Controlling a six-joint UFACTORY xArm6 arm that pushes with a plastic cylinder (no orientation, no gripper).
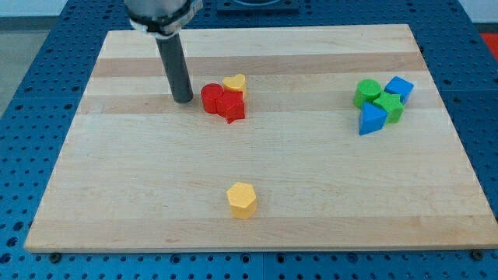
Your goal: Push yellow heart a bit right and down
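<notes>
Scanning from the view's left, I see the wooden board [117, 194] lying on a blue pegboard bench [31, 93], its near-left part bare. My rod comes down from the view's top, and my tip [184, 100] sits on the board just left of a tight cluster of three blocks. This arm carries no pincer, only the rod, so nothing is clasped or let go. Nearest the tip is the red cylinder [211, 97]; a small gap separates them. Touching that cylinder on its right and a little lower is a red block [232, 107] whose shape I cannot make out for sure. The yellow heart [235, 83] sits at the cluster's upper right, pressed against both red pieces. Lower down, near the view's bottom and well apart, stands a yellow hexagonal block [242, 200]. Far to the view's right is a second cluster: a green cylinder [367, 92], a green block [389, 106], a blue block [399, 88] and a blue triangle [371, 120], all bunched together.
</notes>
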